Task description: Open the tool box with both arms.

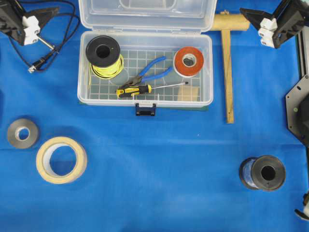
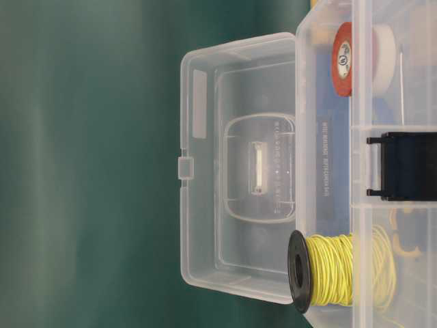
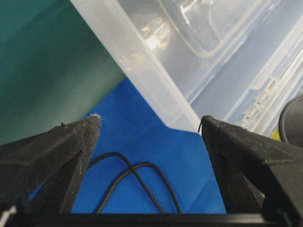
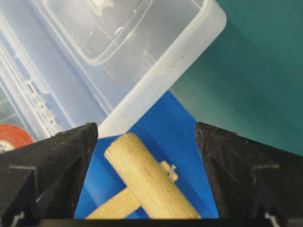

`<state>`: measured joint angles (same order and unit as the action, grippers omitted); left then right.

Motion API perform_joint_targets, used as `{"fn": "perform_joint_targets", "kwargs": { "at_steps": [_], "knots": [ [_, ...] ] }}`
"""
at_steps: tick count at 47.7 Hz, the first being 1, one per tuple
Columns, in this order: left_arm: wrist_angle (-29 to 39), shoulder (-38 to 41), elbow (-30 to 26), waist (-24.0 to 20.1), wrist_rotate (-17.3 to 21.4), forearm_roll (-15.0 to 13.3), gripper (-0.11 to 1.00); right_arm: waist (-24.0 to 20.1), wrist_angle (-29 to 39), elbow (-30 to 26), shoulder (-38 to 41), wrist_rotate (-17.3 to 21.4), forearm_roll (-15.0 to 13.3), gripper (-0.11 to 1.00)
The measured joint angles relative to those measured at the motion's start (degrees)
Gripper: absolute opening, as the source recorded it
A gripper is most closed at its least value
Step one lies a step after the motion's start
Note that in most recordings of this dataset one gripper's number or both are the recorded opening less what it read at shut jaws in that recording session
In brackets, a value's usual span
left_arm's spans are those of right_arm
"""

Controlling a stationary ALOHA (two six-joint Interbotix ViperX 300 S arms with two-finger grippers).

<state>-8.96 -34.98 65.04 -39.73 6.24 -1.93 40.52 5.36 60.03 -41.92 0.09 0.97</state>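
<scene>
The clear tool box (image 1: 83, 67) lies open in the overhead view. Its lid (image 1: 145, 14) is swung back behind the tray, and the black latch (image 1: 146, 109) hangs at the front edge. The table-level view shows the raised lid (image 2: 239, 164) and the latch (image 2: 403, 166). My left gripper (image 1: 41, 21) hovers at the back left, clear of the box, open and empty. In its wrist view the left gripper (image 3: 150, 120) points at the lid's corner (image 3: 156, 90). My right gripper (image 1: 256, 24) is at the back right, also open. The right gripper (image 4: 145, 126) holds nothing.
Inside the box lie a yellow wire spool (image 1: 104, 55), blue pliers (image 1: 152, 71), a screwdriver (image 1: 137, 89) and red tape (image 1: 189, 61). A wooden mallet (image 1: 227, 72) lies right of the box. Black cable (image 1: 53, 43), grey tape (image 1: 22, 133), masking tape (image 1: 62, 159) and a black spool (image 1: 263, 172) sit around.
</scene>
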Motion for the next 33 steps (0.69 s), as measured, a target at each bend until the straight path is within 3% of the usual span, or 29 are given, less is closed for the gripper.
{"fn": "perform_joint_targets", "kwargs": {
  "at_steps": [16, 33],
  "knots": [
    [0.6, -1.9, 0.7, 1.6, -0.6, -0.1, 0.90, -1.1, -0.1, 0.2, 0.6, 0.7, 0.4, 0.82],
    [2.8, -3.4, 1.4, 17.0, -0.9, -0.1, 0.90, -19.1, 1.3, 0.2, 0.7, 0.7, 2.0, 0.82]
  ]
}}
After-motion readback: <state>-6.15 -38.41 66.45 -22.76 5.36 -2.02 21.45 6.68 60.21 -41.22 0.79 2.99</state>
